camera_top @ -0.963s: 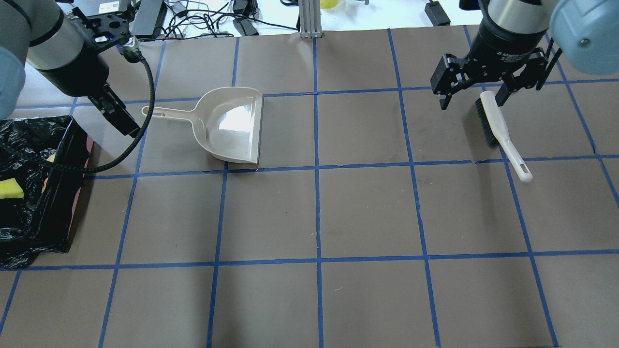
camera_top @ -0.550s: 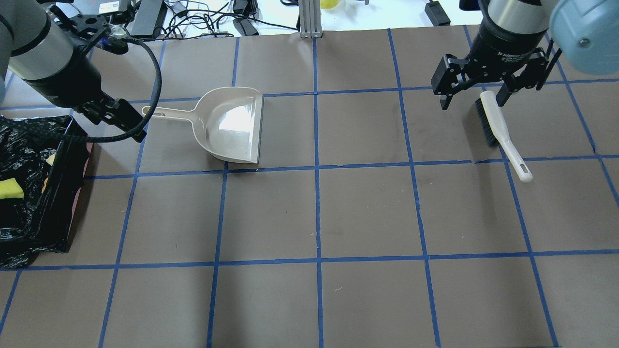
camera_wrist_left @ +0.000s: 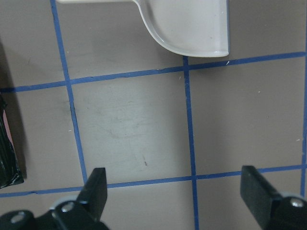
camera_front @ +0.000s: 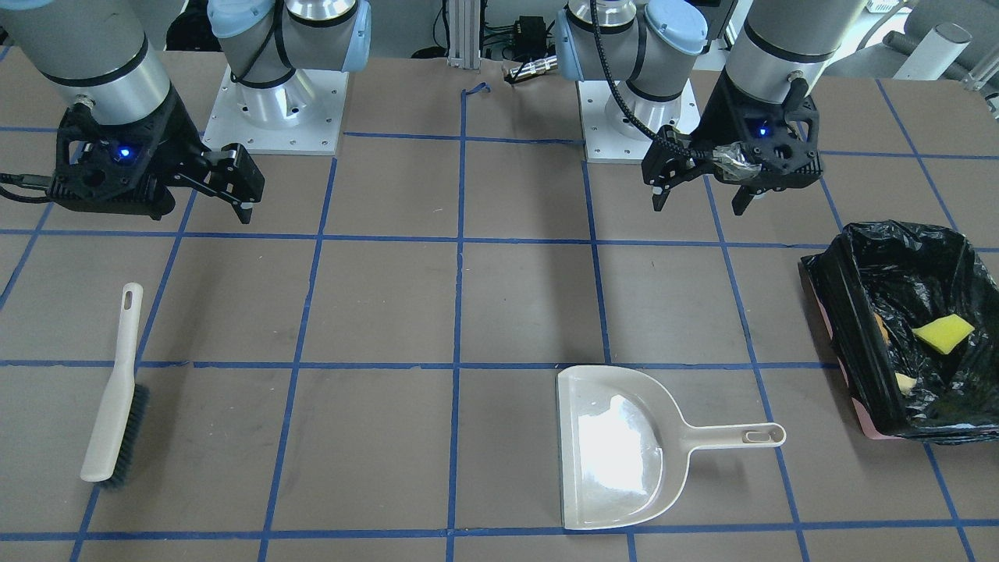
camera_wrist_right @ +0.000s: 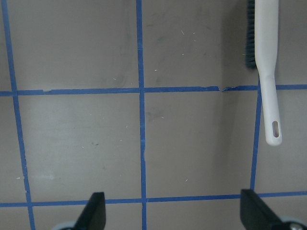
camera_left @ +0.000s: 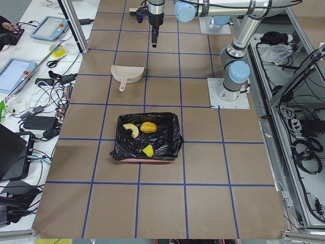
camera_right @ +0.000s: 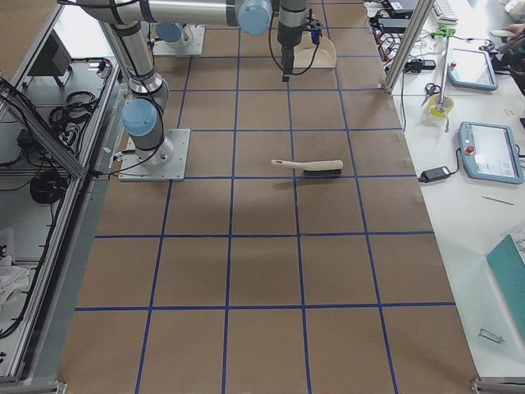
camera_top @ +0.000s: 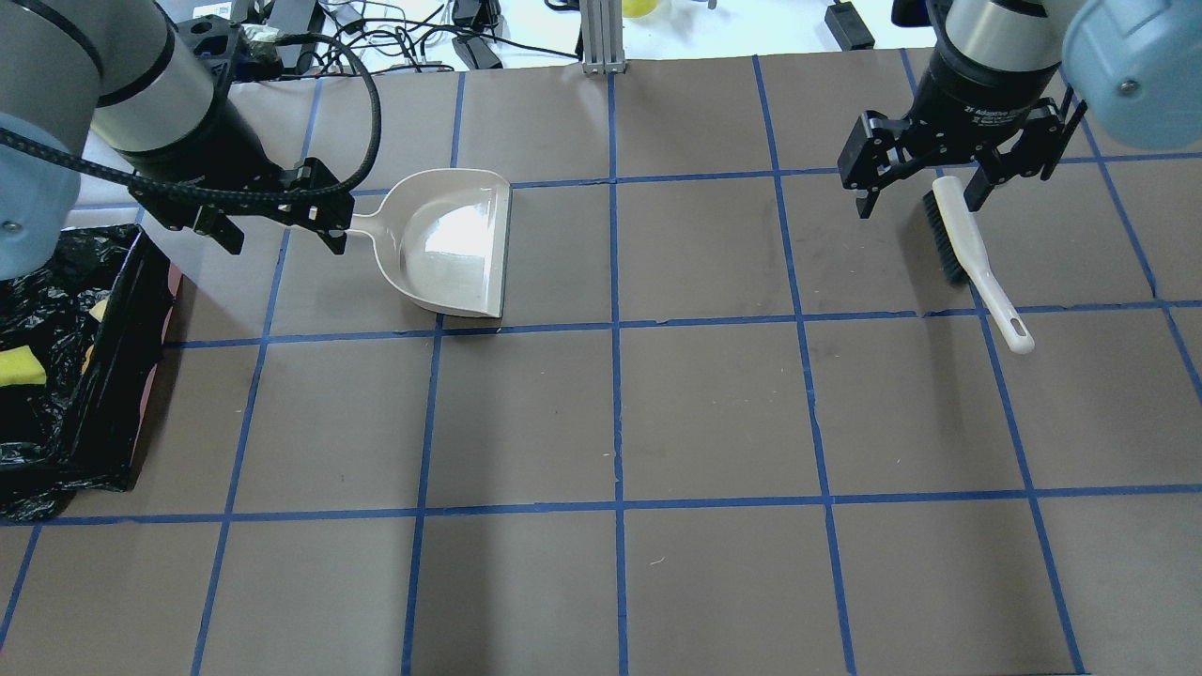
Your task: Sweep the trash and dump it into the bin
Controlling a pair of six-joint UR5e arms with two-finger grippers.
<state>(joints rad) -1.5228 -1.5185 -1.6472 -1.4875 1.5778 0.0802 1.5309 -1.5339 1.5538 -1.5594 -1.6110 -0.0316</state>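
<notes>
- Left tool (camera_top: 282, 237): jaws spread wide, nothing between them; raised over the bench (camera_top: 714, 413), between the bin (camera_top: 113, 376) and the dustpan (camera_top: 451, 249), near the handle end of the dustpan.
- Left wrist view: only bare bench between the two fingers (camera_wrist_left: 96, 189); one corner of the dustpan at the top edge, a strip of black bag at the left edge.
- Right tool (camera_top: 920, 202): jaws likewise wide apart and empty; held high near the handle end of the brush (camera_top: 967, 244), not touching it.
- Brush: flat on the bench, white handle pointing toward the robot, dark bristles along one side.
- Dustpan: flat on the bench, empty, open lip facing the bench centre, handle pointing toward the bin.
- Bin: at the end of the bench on the robot's left, pink side showing under a crinkled black liner.
- Trash, all three pieces inside the bin: golden-brown lump (camera_left: 148, 127), cream curved slice (camera_left: 131, 130) just beside it, yellow wedge (camera_left: 148, 150) apart from both.
</notes>
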